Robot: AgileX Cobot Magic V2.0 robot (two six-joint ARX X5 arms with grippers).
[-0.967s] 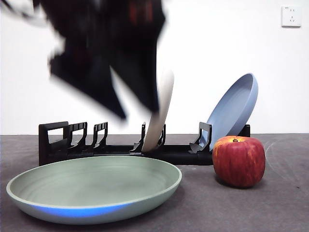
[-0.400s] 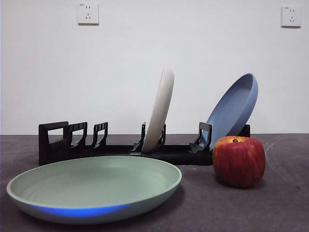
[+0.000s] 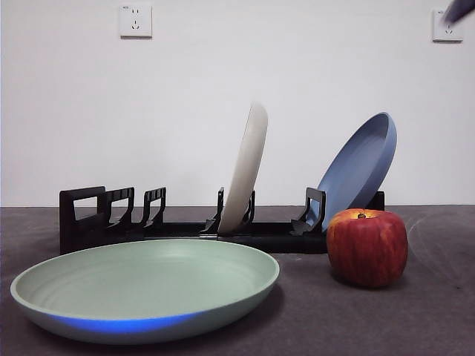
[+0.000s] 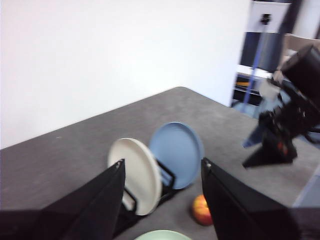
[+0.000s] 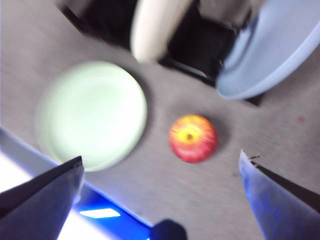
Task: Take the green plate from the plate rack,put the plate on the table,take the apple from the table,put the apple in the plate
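Observation:
The green plate (image 3: 145, 289) lies flat on the table (image 3: 434, 319) in front of the plate rack (image 3: 96, 219). The apple (image 3: 367, 247) stands on the table to its right, apart from it. My left gripper (image 4: 162, 165) is open and empty, high above the rack; the apple (image 4: 201, 210) and the green plate's edge (image 4: 162, 235) show far below it. My right gripper (image 5: 160, 157) is open wide and empty, high over the table, looking down on the apple (image 5: 193, 138) and the green plate (image 5: 92, 115). A blurred arm tip (image 3: 460, 11) shows at the front view's top right corner.
A cream-white plate (image 3: 245, 169) stands upright in the rack's middle. A blue plate (image 3: 358, 169) leans at its right end, just behind the apple. The rack's left slots hold nothing. The other arm (image 4: 287, 125) shows in the left wrist view.
The dark arm that hung over the rack and green plate a second ago has lifted out of the front view. A blurred tip has now come in at the top right corner.

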